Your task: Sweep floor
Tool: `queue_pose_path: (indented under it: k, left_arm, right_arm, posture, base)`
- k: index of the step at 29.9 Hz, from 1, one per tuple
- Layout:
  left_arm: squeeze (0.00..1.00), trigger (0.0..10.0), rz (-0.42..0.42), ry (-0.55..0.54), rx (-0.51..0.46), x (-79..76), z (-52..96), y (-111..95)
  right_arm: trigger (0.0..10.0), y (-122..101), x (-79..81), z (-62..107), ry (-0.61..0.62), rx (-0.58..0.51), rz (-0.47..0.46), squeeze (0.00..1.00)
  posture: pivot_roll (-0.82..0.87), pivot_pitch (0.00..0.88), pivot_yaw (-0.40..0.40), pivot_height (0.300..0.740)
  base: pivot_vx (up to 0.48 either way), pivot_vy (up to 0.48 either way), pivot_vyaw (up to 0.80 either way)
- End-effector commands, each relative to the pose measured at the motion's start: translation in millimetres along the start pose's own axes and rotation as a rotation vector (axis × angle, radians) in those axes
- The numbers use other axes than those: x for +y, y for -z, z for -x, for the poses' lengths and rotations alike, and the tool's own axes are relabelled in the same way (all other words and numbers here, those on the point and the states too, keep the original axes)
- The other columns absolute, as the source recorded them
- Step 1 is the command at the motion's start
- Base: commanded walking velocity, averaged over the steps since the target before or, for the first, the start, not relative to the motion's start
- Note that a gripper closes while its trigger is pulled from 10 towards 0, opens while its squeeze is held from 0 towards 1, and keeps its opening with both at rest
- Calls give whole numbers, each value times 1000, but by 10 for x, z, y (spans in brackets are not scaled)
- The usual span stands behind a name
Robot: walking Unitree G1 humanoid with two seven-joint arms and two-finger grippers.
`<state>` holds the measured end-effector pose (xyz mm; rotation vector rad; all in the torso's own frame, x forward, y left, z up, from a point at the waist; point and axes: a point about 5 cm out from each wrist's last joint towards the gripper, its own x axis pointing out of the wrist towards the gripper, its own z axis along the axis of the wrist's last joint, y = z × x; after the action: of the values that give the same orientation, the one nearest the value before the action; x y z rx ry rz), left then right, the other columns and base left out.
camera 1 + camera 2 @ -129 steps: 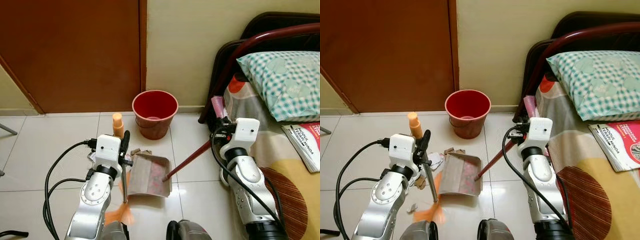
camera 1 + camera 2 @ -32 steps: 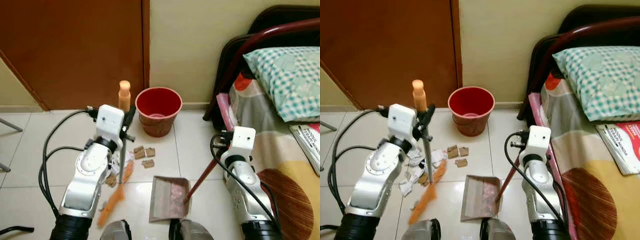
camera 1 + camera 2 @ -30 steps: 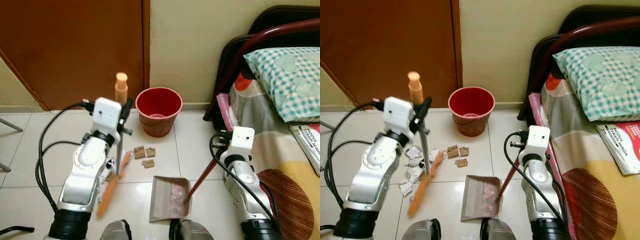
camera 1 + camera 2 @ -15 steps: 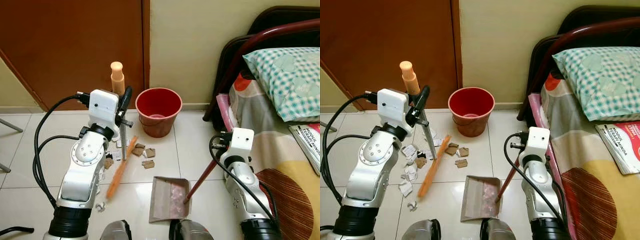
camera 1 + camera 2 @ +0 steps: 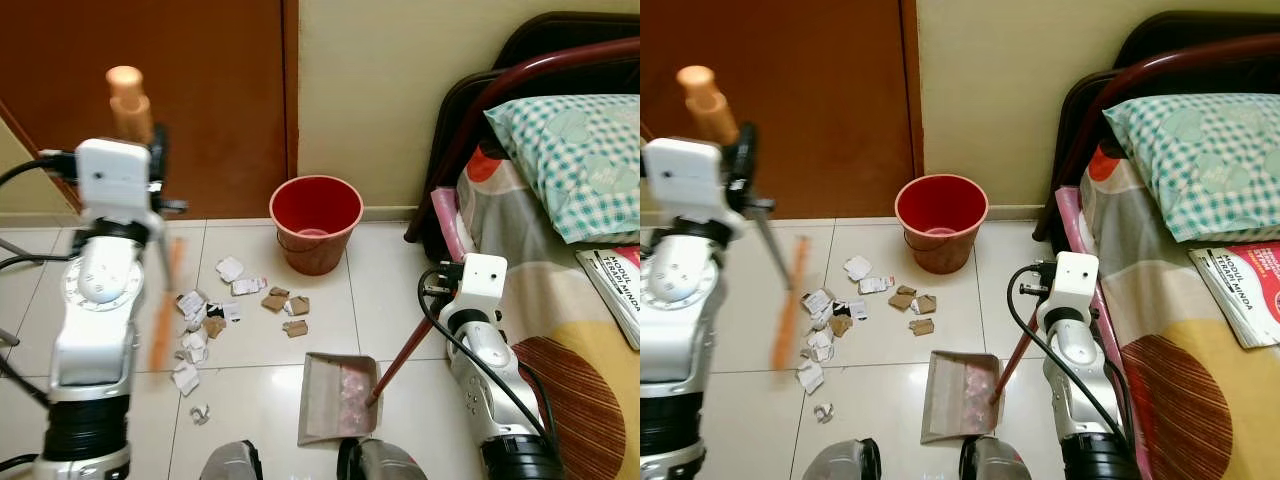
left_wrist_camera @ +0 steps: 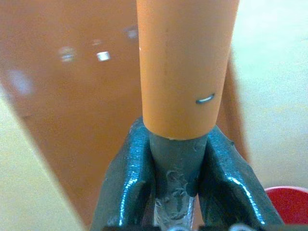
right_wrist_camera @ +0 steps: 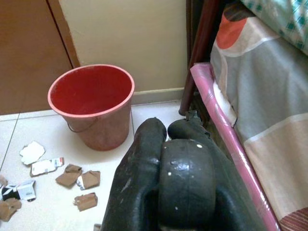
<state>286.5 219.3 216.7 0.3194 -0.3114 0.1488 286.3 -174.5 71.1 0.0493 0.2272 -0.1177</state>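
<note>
**Broom swung out left; scraps lie loose between dustpan and bucket**

- Dustpan [image 5: 338,397]: on the floor just ahead of the robot's feet, mouth toward the scraps, no scraps inside. Unmoved over the last second. Its red handle [image 5: 404,348] runs up to the right pincer [image 7: 166,190], whose fingers are closed round the handle end.
- Scraps [image 5: 236,303]: torn paper and cardboard on the tiles, spread from left of the dustpan up toward the bucket. None touch the pan's lip.
- Broom [image 5: 160,305]: half a second ago its orange head lay among the scraps; now it is blurred, out to the left beside the left arm, clear of the pile. Likely a wind-up for a fresh stroke toward the pan.
- Left pincer [image 6: 175,159]: raised high on the left, clamped on the grey shaft just below the orange grip.
- Bucket [image 5: 315,222]: red, upright by the wall beyond the scraps.
- Progress, judged: most litter not yet collected.
</note>
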Motion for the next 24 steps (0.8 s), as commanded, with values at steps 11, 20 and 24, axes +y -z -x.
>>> queue_pose_path:
  k: [11,20,24]
  left_arm:
    - [0,10000,21,-45,226,14,507,522]
    - [0,10000,41,-23,251,-83,545,565]
    - [0,10000,41,-25,253,-81,543,577]
  right_arm:
    - [10000,-37,33,-32,-66,-23,-10,0]
    - [10000,-30,8,-34,-56,-25,-23,0]
    - [10000,-27,3,-38,-55,-25,-27,0]
  posture:
    - [57,142,-52,740]
    - [50,139,-53,740]
    - [45,139,-49,740]
  base:
    - [0,0,51]
    - [0,0,197]
    - [-251,0,0]
